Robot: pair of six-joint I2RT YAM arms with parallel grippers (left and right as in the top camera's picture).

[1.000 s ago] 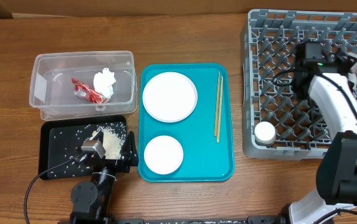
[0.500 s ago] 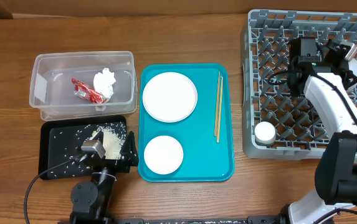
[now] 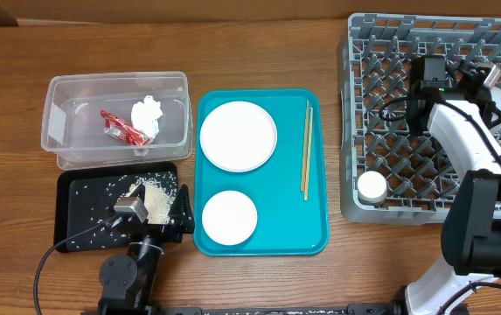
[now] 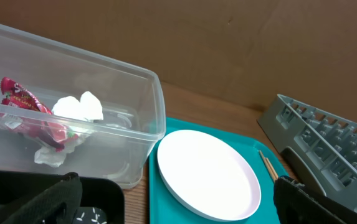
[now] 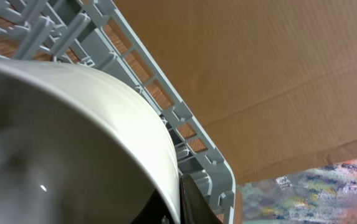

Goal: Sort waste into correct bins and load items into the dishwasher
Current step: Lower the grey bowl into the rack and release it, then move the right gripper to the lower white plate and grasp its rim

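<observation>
My right gripper (image 5: 179, 198) is shut on the rim of the pale bowl (image 5: 72, 143), which fills the right wrist view. It holds the bowl over the far right of the grey dish rack (image 3: 390, 52). A small white cup (image 3: 372, 186) stands in the rack's front left corner. My left gripper (image 3: 156, 214) is open and empty, well above the black tray (image 3: 75, 223) that holds rice grains (image 3: 149, 197). The clear tub (image 3: 58, 131) holds the red wrapper (image 3: 121, 128) and the tissue (image 3: 147, 115). The large plate (image 3: 238, 135), the small plate (image 3: 229, 217) and the chopsticks (image 3: 305, 149) lie on a teal tray (image 3: 276, 227).
The left wrist view shows the clear tub (image 4: 147, 99), the large plate (image 4: 206, 174), a chopstick tip (image 4: 266, 167) and the rack's corner (image 4: 315, 130). A brown cardboard wall (image 5: 259, 74) stands behind the rack.
My right gripper has shifted slightly toward the rack's right side with the bowl in it. The left arm has not moved.
</observation>
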